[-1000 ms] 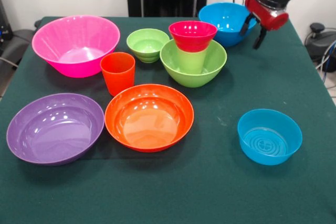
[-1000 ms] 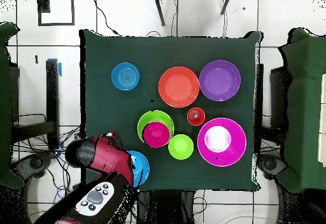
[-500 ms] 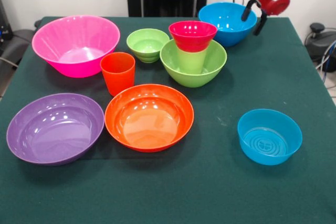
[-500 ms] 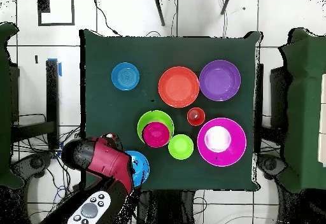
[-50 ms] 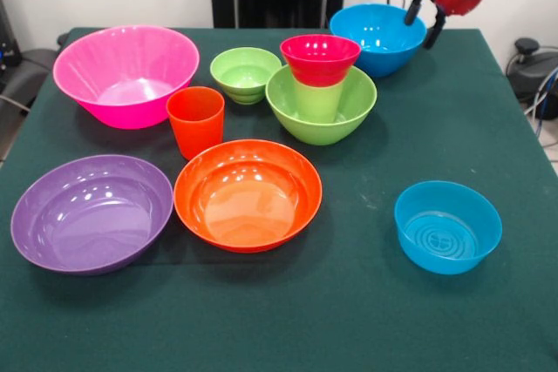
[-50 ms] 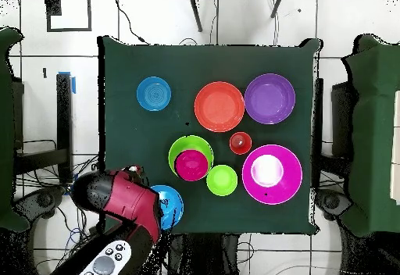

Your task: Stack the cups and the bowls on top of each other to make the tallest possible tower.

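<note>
Pink bowl (image 5: 126, 74): biggest piece, near the bench's (image 5: 366, 320) far left corner, empty.
Purple bowl (image 5: 91, 212): wide and shallow, by the left edge toward the front, just beside the orange bowl (image 5: 248, 193).
Orange cup (image 5: 196, 121): upright between pink bowl and orange bowl, crowded on three sides; a tool coming down for it has little room.
Small green bowl (image 5: 245, 74): toward the far edge, just left of the tower.
Tower (image 5: 320, 84): mid-bench; a green bowl as base, a lime cup standing in it, a red bowl seated on the cup. Only three pieces, so most of the job is left.
Far blue bowl (image 5: 377, 38): at the far edge, right of the tower and close to it.
Tool (image 5: 424, 17): raised at the far right, empty, its two dark fingers spread apart, hanging just over the blue bowl's right rim.
Near blue bowl (image 5: 447, 226): alone toward the front right, well apart from the rest, the easiest pick.
Risk: the red bowl rides on a narrow cup, so a wide bowl set off-centre could tip it. Carrying the far blue bowl across could clip the tower.
</note>
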### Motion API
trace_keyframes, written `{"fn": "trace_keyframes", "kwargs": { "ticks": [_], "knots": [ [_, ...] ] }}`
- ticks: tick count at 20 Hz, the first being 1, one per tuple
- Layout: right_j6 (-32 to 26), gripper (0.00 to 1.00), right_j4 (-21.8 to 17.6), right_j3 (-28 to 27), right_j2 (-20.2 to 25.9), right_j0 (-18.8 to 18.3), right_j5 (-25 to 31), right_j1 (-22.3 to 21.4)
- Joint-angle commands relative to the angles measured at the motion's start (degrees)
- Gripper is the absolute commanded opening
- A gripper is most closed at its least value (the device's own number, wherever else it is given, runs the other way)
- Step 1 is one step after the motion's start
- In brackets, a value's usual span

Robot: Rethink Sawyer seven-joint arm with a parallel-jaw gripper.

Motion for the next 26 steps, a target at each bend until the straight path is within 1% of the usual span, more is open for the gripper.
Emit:
{"fn": "trace_keyframes", "kwargs": {
  "ticks": [1,3,5,9,12,14,16,21,22,24,25,26],
  "knots": [
    [16.1,1.0,2.4,0.1,5.8,0.8,2.3,3.9],
    [16.4,1.0,3.3,0.6,7.6,0.5,0.8,4.4],
    [17.6,1.0,3.2,0.3,7.5,1.0,0.8,5.7],
    [19.2,1.0,2.5,-1.4,5.3,2.0,-0.7,10.5],
    [19.1,1.0,1.8,-2.7,4.6,2.0,-2.2,14.1],
    [21.6,1.0,1.4,-5.1,1.8,3.9,-0.7,17.8],
    [21.7,1.0,1.6,-5.8,1.6,4.0,-1.2,19.4],
    [20.5,1.0,1.7,-6.1,2.2,3.7,-1.0,20.1],
    [19.8,1.0,1.7,-6.1,2.8,3.4,-1.6,20.0],
    [16.9,1.0,1.5,-5.8,4.6,2.0,-4.9,19.3],
    [15.0,0.0,1.8,-4.9,6.6,0.6,-7.3,18.1],
    [14.5,0.0,1.8,-4.5,7.2,0.1,-7.8,17.6]
  ]
}}
